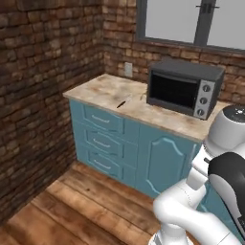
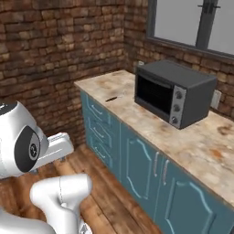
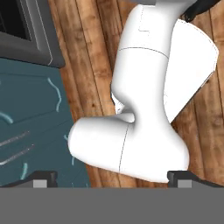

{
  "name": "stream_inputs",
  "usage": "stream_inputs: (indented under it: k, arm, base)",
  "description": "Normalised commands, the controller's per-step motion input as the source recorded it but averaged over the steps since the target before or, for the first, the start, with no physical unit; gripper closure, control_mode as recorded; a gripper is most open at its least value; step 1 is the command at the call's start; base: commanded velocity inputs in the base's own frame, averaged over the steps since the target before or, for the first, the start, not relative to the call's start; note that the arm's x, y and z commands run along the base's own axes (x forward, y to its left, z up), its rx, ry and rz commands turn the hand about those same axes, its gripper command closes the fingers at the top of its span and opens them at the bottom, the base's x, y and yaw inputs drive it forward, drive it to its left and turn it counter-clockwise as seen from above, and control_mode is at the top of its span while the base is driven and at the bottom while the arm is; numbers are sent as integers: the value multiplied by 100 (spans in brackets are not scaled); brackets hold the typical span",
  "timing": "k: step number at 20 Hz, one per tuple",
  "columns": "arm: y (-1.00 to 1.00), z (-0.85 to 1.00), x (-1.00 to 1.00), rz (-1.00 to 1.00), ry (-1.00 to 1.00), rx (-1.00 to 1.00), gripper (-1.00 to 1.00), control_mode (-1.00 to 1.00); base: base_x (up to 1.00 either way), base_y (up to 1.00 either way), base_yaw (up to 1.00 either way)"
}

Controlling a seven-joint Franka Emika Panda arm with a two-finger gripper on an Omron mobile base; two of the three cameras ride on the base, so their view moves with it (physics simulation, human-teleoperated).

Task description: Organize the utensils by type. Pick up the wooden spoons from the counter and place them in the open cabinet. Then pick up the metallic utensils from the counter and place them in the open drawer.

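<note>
A slim dark-handled metallic utensil [image 1: 121,104] [image 2: 111,98] lies on the beige marbled counter [image 1: 103,91] [image 2: 196,141], left of a grey toaster oven. My gripper [image 3: 112,178] is open, far from the counter, and nothing sits between its dark fingertips [image 3: 43,177]. It looks down at the wooden floor beside the teal cabinet fronts. The wooden spoons, the open cabinet and the open drawer are out of view.
The grey toaster oven [image 1: 184,88] [image 2: 173,91] stands at the back of the counter under a window. Three shut teal drawers [image 1: 100,141] [image 2: 98,130] stack below the counter's left end. A brick wall [image 1: 38,86] closes the left side. Wooden floor [image 1: 72,206] lies ahead.
</note>
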Motion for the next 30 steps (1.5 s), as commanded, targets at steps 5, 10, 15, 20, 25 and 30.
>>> stream_inputs:
  k: [5, 10, 15, 20, 25, 30]
  arm:
    - [0, 0, 0, 0, 0, 0, -100, 100]
    - [0, 0, 0, 0, 0, 0, -100, 100]
    - [0, 0, 0, 0, 0, 0, -100, 100]
    - [0, 0, 0, 0, 0, 0, -100, 100]
    - [0, 0, 0, 0, 0, 0, -100, 100]
    - [0, 0, 0, 0, 0, 0, -100, 100]
  base:
    - [89, 39, -51]
    - [60, 33, -46]
    - [28, 18, -46]
    - [28, 30, -43]
    - [50, 62, -8]
    - [38, 54, -15]
